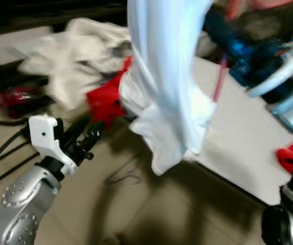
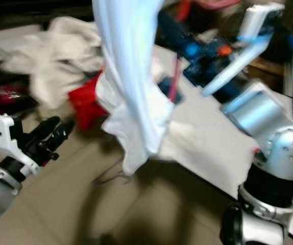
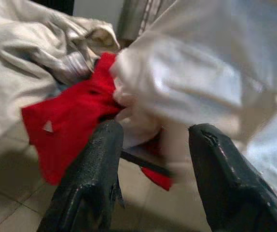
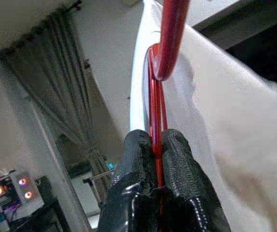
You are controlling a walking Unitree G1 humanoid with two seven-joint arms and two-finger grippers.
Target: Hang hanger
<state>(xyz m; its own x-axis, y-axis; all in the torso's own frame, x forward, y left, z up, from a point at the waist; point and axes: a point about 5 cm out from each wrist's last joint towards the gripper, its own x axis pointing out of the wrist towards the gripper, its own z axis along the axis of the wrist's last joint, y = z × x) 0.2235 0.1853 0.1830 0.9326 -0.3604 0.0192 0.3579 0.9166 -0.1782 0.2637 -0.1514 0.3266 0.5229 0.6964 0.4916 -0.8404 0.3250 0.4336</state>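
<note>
The red hanger point(image 4: 156, 96) sits pinched between the two black fingertips point(image 4: 177, 159) of the right gripper point(image 4: 156, 145), its thin red wire running straight up out of the pinch to a thicker red curve just above — a firm clamp, pads pressed together on the wire, and that looks like the right grip for carrying it without letting it swing. A white shirt point(image 1: 162, 76) is draped over the hanger and falls away beside the fingers, so the load hangs from the pinch point; in the head views it drops as a long pale column down toward the tiled floor point(image 1: 151, 209). The left gripper point(image 3: 153, 159) is low and forward, fingers point(image 3: 92, 183) spread apart with nothing between them, the shirt's hem and a red garment point(image 3: 71, 121) just beyond their tips — I judge it is standing by to steady the cloth, not to grasp. Beyond the red piece lies a heap of pale laundry point(image 1: 80, 51), and off the right arm's side a white sheet-like surface point(image 1: 238, 132) stretches away — blurred, so details are hard to call. Past the right fingers there are grey curtains point(image 4: 61, 72) on a rod, but the hanger is still held, so the hanging itself appears not yet done.
</note>
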